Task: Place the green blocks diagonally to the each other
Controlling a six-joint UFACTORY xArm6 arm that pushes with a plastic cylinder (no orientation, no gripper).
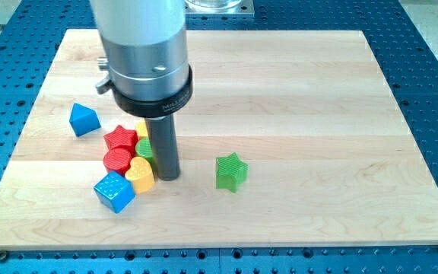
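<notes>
Rod tip jammed against the block pile

Board (295, 91) first: pale wood, wide. My tip (166, 178) sits down near its bottom-left corner, no claw on it, touching the green block (145, 148) and yellow heart (140, 174). Red star (120, 138), red round block (117, 159), blue cube (114, 191) crowd alongside. Green star (231, 171) stands apart, nearer the bottom edge's middle. Blue block (84, 119) sits alone toward the left edge.

Arm: silver-grey metal cylinder (143, 38), ringed below by a black collar (152, 97); dark straight rod (163, 144) fitted beneath, ending in my tip (166, 178).
</notes>
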